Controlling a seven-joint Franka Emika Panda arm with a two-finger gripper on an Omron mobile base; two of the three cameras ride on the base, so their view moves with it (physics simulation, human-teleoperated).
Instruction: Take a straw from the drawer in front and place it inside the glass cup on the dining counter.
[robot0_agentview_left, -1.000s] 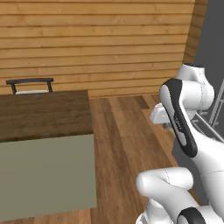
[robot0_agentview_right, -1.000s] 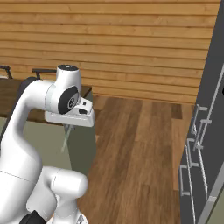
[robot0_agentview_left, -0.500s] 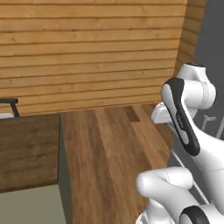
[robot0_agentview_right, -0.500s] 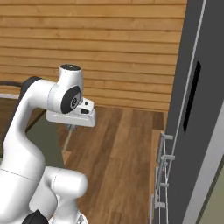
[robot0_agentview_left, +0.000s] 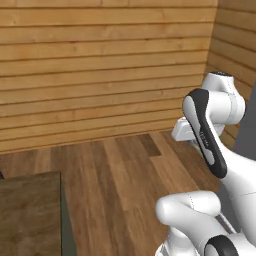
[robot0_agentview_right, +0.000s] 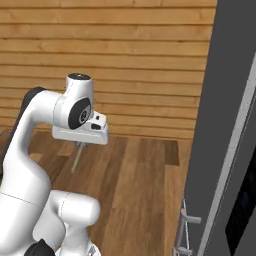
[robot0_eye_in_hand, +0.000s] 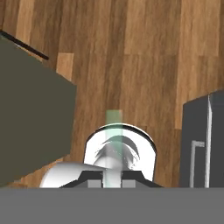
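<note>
Right base view: the claw (robot0_agentview_right: 80, 145) is clenched on the straw (robot0_agentview_right: 76, 159).
It hangs straight down over the wood floor (robot0_agentview_right: 140, 175), ready to drop into a cup; the desk (robot0_agentview_left: 27, 212) sits near left.

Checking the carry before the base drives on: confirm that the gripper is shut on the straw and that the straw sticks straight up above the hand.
One part is wrong. The gripper is shut on the straw, but the straw hangs down below the hand toward the wood floor, not up above it. The right base view shows this.
</note>
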